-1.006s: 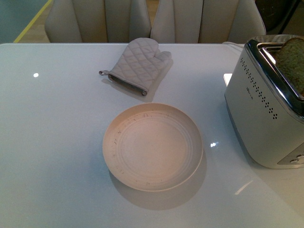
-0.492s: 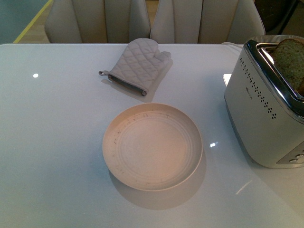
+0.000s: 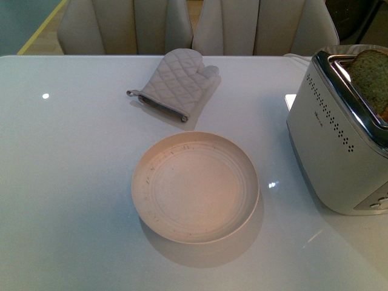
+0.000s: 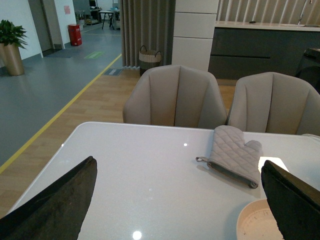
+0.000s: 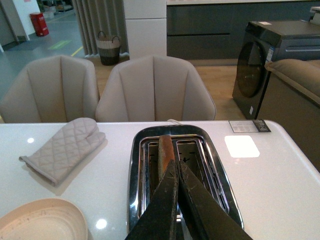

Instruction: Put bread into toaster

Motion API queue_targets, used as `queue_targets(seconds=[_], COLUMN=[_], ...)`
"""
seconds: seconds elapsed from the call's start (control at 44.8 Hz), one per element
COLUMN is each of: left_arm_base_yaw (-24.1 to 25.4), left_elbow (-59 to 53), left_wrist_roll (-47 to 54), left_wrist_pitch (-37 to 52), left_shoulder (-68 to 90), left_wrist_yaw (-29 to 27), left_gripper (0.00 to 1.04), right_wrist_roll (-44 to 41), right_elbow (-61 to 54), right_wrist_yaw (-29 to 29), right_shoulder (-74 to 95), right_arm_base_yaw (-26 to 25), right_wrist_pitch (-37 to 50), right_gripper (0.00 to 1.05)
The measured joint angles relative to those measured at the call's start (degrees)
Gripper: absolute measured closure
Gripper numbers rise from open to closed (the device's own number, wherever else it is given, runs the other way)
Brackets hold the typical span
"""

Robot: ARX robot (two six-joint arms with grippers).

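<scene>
The toaster point(image 3: 336, 142) stands on the right part of the table, silver with dotted sides. The bread point(image 3: 371, 77) stands on edge in one of its top slots, its upper half sticking out. In the right wrist view the bread point(image 5: 165, 149) shows as a thin brown-crusted edge in a slot of the chrome top point(image 5: 136, 175). My right gripper point(image 5: 176, 164) hovers well above the toaster, shut with its tips pressed together and nothing between them. My left gripper point(image 4: 175, 200) hangs open over bare table, empty. Neither gripper shows in the front view.
An empty cream plate point(image 3: 195, 188) sits mid-table. A grey quilted oven mitt point(image 3: 176, 82) lies behind it. Two beige chairs point(image 3: 194, 24) stand at the white table's point(image 3: 73, 182) far edge.
The bread has shifted slightly in the slot since the earliest frame. The plate, mitt and toaster have not moved.
</scene>
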Motion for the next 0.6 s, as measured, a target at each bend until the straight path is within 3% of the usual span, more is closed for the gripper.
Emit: queue_targets(seconds=[0.603], left_arm_base_yaw=[0.00], left_elbow=[0.00], left_wrist_roll=[0.00], left_wrist_pitch=[0.00], left_shoulder=[0.00], left_wrist_yaw=[0.00], left_gripper=[0.07], right_wrist_roll=[0.00], right_elbow=[-5.90], right_wrist_yaw=[0.00], right_shoulder=[-13.90], right_arm_base_yaw=[0.00], right_wrist_pitch=[-7.30], right_gripper=[1.03])
